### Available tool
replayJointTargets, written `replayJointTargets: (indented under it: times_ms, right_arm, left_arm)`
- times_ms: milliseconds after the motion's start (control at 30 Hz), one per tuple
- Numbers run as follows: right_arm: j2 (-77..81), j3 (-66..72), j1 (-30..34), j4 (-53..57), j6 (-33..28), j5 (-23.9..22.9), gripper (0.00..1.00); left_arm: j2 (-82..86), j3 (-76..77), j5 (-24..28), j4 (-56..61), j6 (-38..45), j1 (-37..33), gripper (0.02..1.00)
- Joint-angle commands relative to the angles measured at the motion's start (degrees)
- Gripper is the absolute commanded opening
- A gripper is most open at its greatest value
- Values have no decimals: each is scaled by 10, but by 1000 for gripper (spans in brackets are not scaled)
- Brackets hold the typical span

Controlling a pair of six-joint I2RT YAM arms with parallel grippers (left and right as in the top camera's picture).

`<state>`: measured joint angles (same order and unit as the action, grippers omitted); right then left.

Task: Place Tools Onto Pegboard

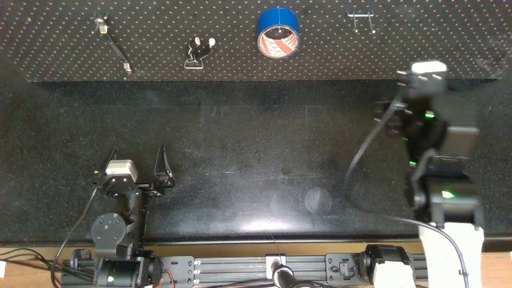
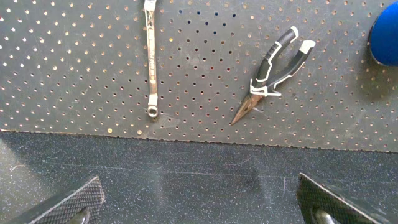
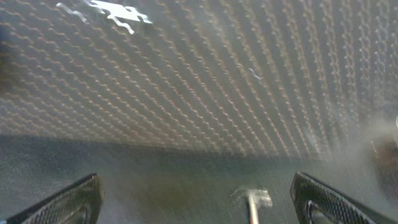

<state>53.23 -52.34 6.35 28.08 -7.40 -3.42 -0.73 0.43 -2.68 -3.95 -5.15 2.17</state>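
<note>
Three things hang on the black perforated pegboard (image 1: 240, 68) across the top of the overhead frame: a long steel spanner (image 1: 117, 46) at upper left, black-and-white needle-nose pliers (image 1: 198, 50) beside it, and a blue roll of tape (image 1: 277, 19) near top centre. A bare white wire hook (image 1: 362, 20) sits at upper right, and I judge it is meant for the last tool.

That tool looks like a small hammer (image 3: 250, 199) with a silvery head. It shows between my right fingers, nearer one than the other. I cannot tell whether it lies flat on the dark speckled bench (image 1: 256, 160) or leans at the board's foot. My right hand (image 3: 196, 183) is released, fingers spread wide and gripping nothing, at the right of the overhead frame by the pegboard's lower edge. My left hand (image 1: 138, 152) rests at lower left, also spread and empty, facing the spanner and pliers.

To pick well, I would first shift sideways so the shaft sits midway between my fingers. Then I would clench just below the head, where the weight is, so it cannot swing. For the hang, I would bring the head above the hook's prongs, lower the shaft between them, and let go only once the head rests on the wire. Coming in skewed risks knocking the hook loose.
</note>
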Motion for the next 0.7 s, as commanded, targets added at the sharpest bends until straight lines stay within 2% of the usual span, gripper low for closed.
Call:
replayJointTargets:
  times_ms: [33,200,533,567,667,700]
  right_arm:
    - [-7,1,134,65,44,82,974]
    - [4,1,203,93,44,136,974]
    - [108,1,190,61,43,132,976]
    - [109,1,191,54,35,114,976]
    - [111,1,191,30,-28,16,980]
    - [115,1,191,27,-41,1,976]
  left_arm:
    - [5,-1,4,-4,8,-3,996]
    - [5,-1,4,-4,8,-3,996]
    - [5,-1,4,-4,8,-3,996]
    - [5,-1,4,-4,8,-3,998]
    - [5,-1,4,-4,8,-3,996]
    - [5,-1,4,-4,8,-3,996]
